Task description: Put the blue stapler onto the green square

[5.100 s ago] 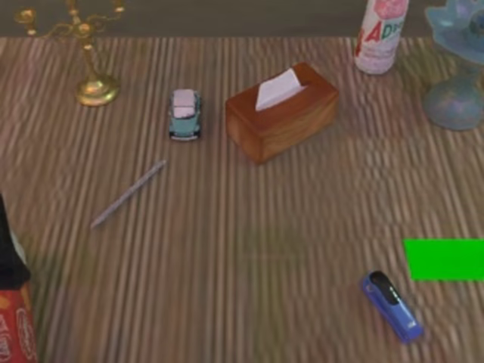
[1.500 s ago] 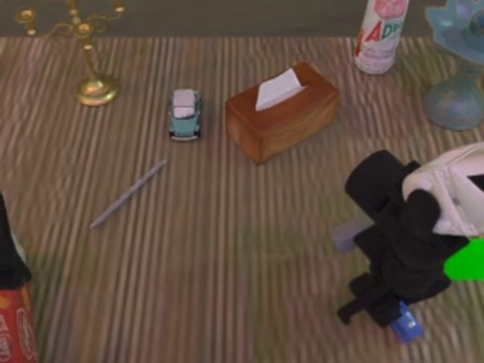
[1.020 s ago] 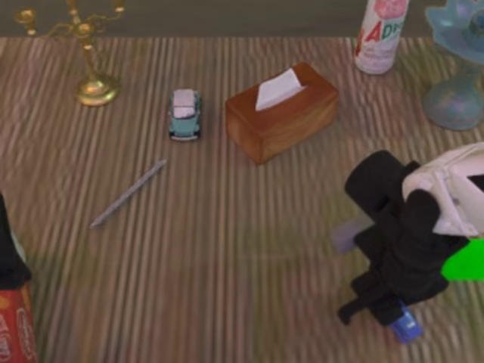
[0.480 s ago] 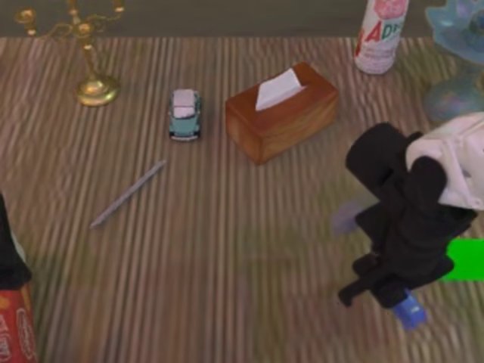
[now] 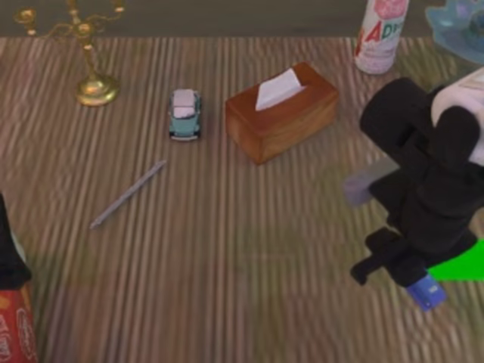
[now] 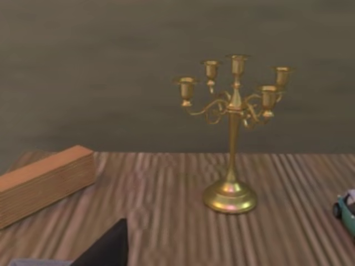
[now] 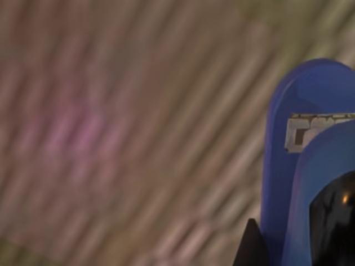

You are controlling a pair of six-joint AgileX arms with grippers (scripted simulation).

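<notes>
Right now my right end effector (image 5: 408,276) is at the right side of the counter (image 5: 227,249), clenched on the blue stapler (image 5: 426,291), whose free end pokes out below the black fingers in the top view. From my right wrist camera the stapler (image 7: 302,166) fills one edge of the picture with the striped counter blurred behind it, and it looks to be lifted off the surface. The green square (image 5: 461,265) lies just beside the stapler at the counter's right edge, mostly covered by my arm, so I cannot tell whether the stapler overlaps it. My left end effector (image 5: 9,257) sits parked at the left edge of the counter, and I cannot tell how its fingers stand. Farther back stand a wooden tissue box (image 5: 281,112), a small toy car (image 5: 184,114), a gold candlestick (image 5: 87,53) and a white can (image 5: 380,34), all well apart from the stapler, and a thin grey pen (image 5: 127,194) lies toward the left.
</notes>
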